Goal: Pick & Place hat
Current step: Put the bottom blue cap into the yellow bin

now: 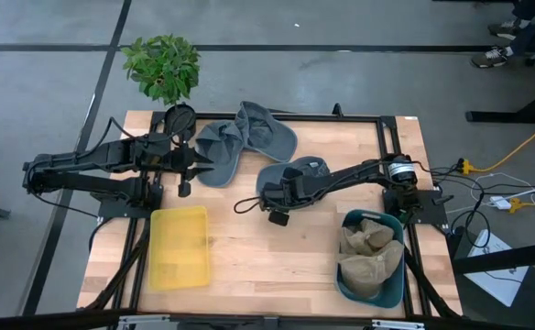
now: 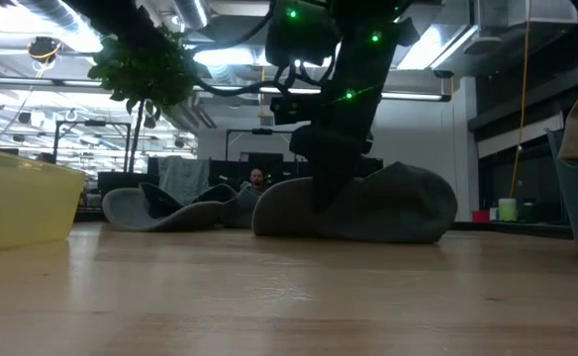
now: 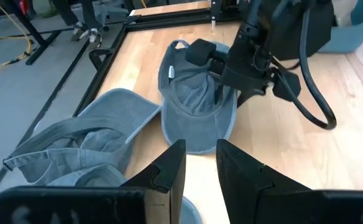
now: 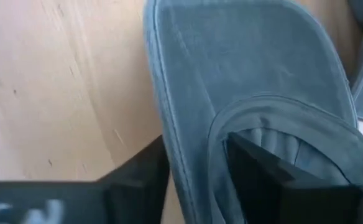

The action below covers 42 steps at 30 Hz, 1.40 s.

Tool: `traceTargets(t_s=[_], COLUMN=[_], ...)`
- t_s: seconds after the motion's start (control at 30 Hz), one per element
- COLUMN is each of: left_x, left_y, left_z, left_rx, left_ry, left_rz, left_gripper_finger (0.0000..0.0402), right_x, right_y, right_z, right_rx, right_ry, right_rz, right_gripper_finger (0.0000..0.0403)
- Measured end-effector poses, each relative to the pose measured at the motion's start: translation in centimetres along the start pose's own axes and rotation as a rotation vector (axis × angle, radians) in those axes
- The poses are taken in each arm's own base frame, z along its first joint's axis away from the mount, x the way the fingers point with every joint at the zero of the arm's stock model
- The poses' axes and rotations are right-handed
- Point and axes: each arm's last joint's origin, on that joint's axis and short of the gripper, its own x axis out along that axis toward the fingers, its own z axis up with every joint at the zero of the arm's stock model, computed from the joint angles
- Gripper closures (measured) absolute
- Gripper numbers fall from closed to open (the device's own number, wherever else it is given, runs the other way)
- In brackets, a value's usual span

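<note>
We have the right end effector point(image 4: 197, 171) down on the grey hat point(image 1: 297, 172) near the middle of the worktop point(image 1: 277, 261), one finger inside the edge and one outside, the edge fabric between them. The fingers look partly closed; whether they pinch the cloth we cannot tell. We judge this the grasping step. Next we need a firm closure, then a lift and a carry, probably to the yellow tray point(image 1: 179, 246) or the teal bin point(image 1: 374, 258). Our left end effector point(image 3: 200, 165) waits beside two more grey hats point(image 1: 240, 137), fingers slightly apart, holding nothing. The worktop is pale wood; beyond it lies a lit workshop.
</note>
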Motion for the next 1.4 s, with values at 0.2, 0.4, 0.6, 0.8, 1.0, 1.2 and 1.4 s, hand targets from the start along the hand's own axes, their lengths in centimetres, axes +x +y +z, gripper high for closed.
traceTargets(t_s=[0.2,0.4,0.6,0.8,1.0,1.2,1.4], left_x=[0.0,0.0,0.0,-0.1,-0.1,1.6,2.9], left_y=[0.0,0.0,-0.2,-0.9,-2.6,-4.4,-5.8], left_z=[-0.1,-0.2,-0.4,-0.4,-0.6,-2.7,-5.0], left_rx=[0.009,0.013,0.038,0.055,0.142,0.157,0.135], left_ry=[0.009,0.023,0.036,0.034,0.016,0.031,0.027], left_rz=[-0.001,-0.007,-0.055,-0.146,-0.224,-0.151,-0.055], left_gripper_finger=[0.0315,0.0315,0.0315,0.0322,0.0348,0.0379,0.0399], right_x=[0.0,-0.1,-1.8,-5.9,-8.2,-7.3,-7.3], right_y=[-0.1,-0.3,0.3,1.0,2.2,3.5,3.7], right_z=[0.1,0.7,2.5,5.2,5.6,4.2,4.9], right_rx=[0.059,0.127,0.203,0.297,0.241,0.278,0.302], right_ry=[-0.025,-0.109,-0.225,-0.426,-0.517,-0.541,-0.586], right_rz=[-0.057,-0.123,-0.107,-0.218,-0.335,-0.352,-0.303], right_gripper_finger=[0.0377,0.0374,0.0390,0.0381,0.0390,0.0382,0.0390])
